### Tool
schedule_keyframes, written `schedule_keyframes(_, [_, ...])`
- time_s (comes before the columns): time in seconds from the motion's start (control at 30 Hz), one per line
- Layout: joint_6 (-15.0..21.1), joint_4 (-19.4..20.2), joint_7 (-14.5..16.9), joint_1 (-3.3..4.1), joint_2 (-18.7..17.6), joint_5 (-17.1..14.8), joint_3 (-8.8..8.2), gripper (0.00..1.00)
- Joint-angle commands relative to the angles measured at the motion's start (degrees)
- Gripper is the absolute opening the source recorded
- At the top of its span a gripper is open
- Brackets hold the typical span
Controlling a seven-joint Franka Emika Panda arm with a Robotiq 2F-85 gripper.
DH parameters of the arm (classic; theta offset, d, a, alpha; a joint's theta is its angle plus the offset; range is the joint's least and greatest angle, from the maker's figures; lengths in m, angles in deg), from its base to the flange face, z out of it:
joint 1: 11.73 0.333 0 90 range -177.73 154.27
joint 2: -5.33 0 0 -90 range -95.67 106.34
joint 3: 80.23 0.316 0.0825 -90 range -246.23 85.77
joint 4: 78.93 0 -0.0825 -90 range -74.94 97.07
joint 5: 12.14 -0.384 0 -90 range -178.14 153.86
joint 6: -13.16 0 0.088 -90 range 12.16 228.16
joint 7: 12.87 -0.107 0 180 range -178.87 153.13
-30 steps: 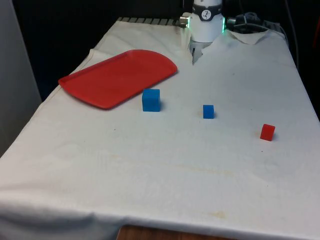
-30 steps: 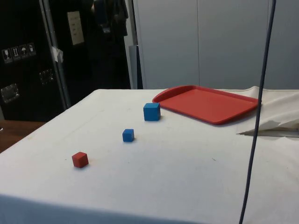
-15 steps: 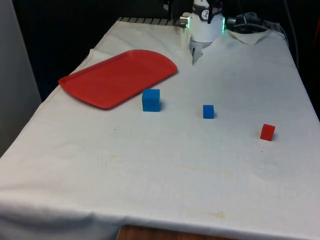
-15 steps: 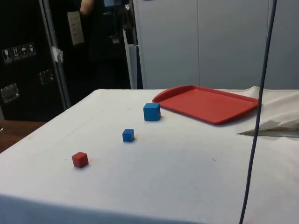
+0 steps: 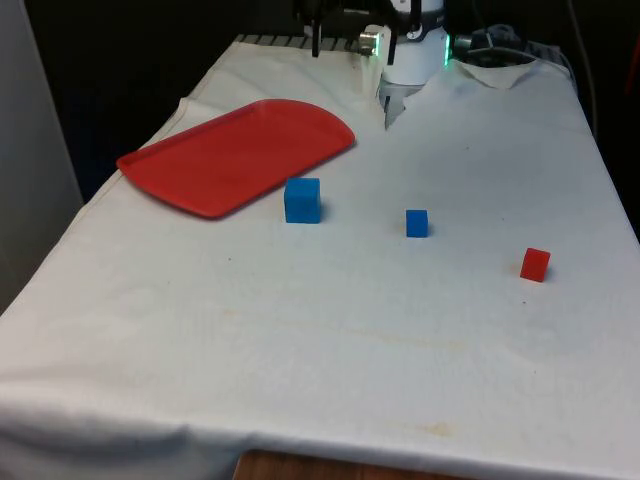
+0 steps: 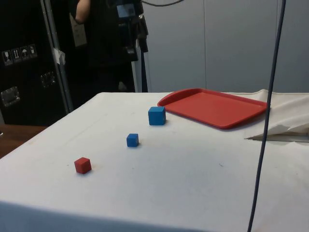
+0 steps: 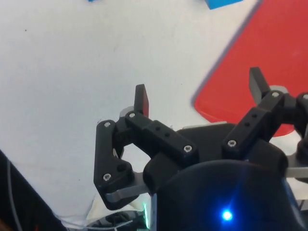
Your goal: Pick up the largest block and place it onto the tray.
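The largest block is a blue cube [image 5: 302,200] [image 6: 157,116] standing on the white cloth just off the red tray's near rim; its edge shows in the wrist view [image 7: 224,3]. The red tray [image 5: 240,152] [image 6: 217,107] [image 7: 274,57] lies flat with nothing on it, on the front view's left. My gripper [image 5: 340,22] [image 6: 140,31] [image 7: 198,90] hangs high over the table's far end, well above and behind the tray and the cube. It is open, and nothing is between its fingers [image 7: 141,98].
A small blue cube [image 5: 417,223] [image 6: 132,140] sits to the front view's right of the large one. A small red cube [image 5: 535,264] [image 6: 82,165] lies further right. A dark cable [image 6: 268,111] hangs across the side view, and the cloth is rumpled [image 6: 285,128] behind the tray.
The gripper has come down and moved towards the front view's left, entering the top of the front and side views. The blocks and the tray have not moved.
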Motion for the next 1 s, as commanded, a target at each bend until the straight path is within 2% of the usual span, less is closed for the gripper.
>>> schedule_keyframes(0.0, [0.86, 0.11, 0.29, -0.17, -0.57, 0.23, -0.11, 1.0])
schedule_keyframes(0.13, [1.03, 0.0, 0.63, -0.29, -1.43, 0.0, -0.34, 1.0])
schedule_keyframes(0.4, [3.61, -0.11, 1.6, -0.97, -4.58, -0.69, -0.4, 1.0])
schedule_keyframes(0.43, [3.09, -0.23, 1.15, -0.8, -4.41, -0.23, -0.52, 1.0])
schedule_keyframes(0.5, [4.24, 0.06, 1.66, -1.09, -5.21, -0.92, -0.4, 1.0])
schedule_keyframes(0.67, [6.53, 0.8, 1.83, -1.09, -6.88, -1.72, -0.34, 1.0])
schedule_keyframes(0.7, [5.73, 0.46, 1.49, -0.97, -7.05, -1.32, -0.52, 1.0])
schedule_keyframes(0.97, [10.54, 2.58, 2.81, -1.26, -8.88, -4.01, -0.11, 1.0])
